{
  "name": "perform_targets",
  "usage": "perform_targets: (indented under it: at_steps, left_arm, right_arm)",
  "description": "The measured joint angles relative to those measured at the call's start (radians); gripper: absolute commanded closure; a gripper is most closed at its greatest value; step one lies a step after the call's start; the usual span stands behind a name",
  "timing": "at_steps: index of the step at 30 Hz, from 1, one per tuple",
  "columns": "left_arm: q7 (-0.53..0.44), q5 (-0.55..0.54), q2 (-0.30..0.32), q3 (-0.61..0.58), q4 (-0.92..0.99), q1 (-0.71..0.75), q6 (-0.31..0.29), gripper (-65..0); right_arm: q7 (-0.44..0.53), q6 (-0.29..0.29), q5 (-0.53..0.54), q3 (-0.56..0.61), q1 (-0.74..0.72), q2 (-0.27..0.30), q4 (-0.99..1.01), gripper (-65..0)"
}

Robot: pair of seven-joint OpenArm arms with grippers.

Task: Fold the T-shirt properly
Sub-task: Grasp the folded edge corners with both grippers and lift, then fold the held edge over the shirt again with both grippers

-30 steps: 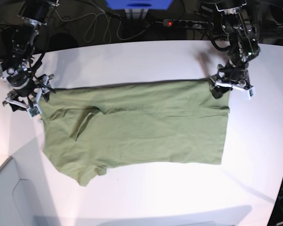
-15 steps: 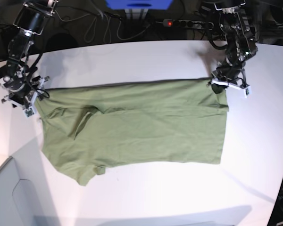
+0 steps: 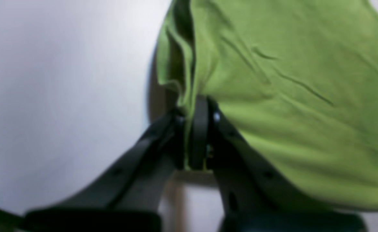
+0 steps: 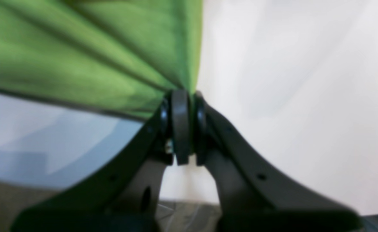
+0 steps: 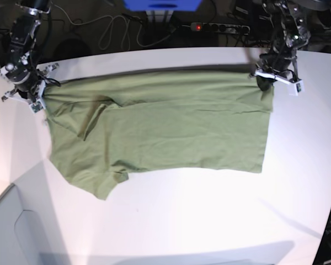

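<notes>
The olive-green T-shirt [image 5: 165,127] lies spread sideways across the white table [image 5: 209,221], sleeves toward the view's left. Its far edge is pulled taut between both grippers. My left gripper [image 5: 267,81] is shut on the far right corner of the cloth; the left wrist view shows its fingers [image 3: 198,129] pinching a bunched fold of the T-shirt [image 3: 289,96]. My right gripper [image 5: 38,99] is shut on the far left corner; in the right wrist view the gripper [image 4: 182,96] clamps the stretched T-shirt [image 4: 95,58] hem above the table.
A power strip [image 5: 220,26] with a red light and loose cables [image 5: 107,33] lie beyond the table's back edge, beside a blue object [image 5: 163,5]. The table's curved front-left edge [image 5: 11,190] drops to a grey floor.
Both grippers shut on the shirt's far corners and moved toward the back of the table, dragging the far edge with them. The whole shirt shifted back.
</notes>
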State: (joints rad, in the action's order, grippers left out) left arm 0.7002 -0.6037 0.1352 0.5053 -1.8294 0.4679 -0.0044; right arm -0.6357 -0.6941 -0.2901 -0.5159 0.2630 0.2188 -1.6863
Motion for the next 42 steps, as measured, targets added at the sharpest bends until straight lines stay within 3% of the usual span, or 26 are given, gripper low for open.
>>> perform_targets:
  at_steps: [8,15,25,28,32,35,42]
  left_arm:
    - [-0.008,0.001,-0.025,0.067,-0.104,0.171,-0.003,0.0]
    - [0.001,0.0,-0.072,0.112,-0.098,0.2,-0.003,0.0]
    - [0.0,0.0,-0.072,0.106,-0.097,0.208,-0.003,0.0]
    - [0.001,0.0,-0.072,0.106,-0.097,0.213,-0.003,-0.3]
    - [0.008,0.002,-0.071,0.107,-0.097,0.213,0.001,-20.1]
    - [0.057,0.005,-0.072,0.11,-0.1,0.214,0.001,-27.3]
    - [0.061,0.005,-0.069,0.113,-0.172,0.211,0.003,-28.0]
  right_arm:
    - [0.003,-0.001,0.004,-0.001,0.193,0.003,-0.133,-0.1]
    - [0.007,-0.001,0.005,-0.001,0.219,0.003,-0.136,-0.2]
    - [0.007,-0.001,0.005,0.0,0.206,0.003,-0.136,-0.8]
    - [0.007,-0.001,0.004,0.0,0.207,0.003,-0.136,-8.1]
    - [0.003,-0.001,-0.003,0.0,0.209,0.003,-0.137,-27.7]
    - [0.0,-0.001,-0.005,-0.011,0.209,0.005,-0.143,-36.6]
    - [-0.002,-0.001,-0.003,-0.094,0.206,-0.029,-0.281,-38.5]
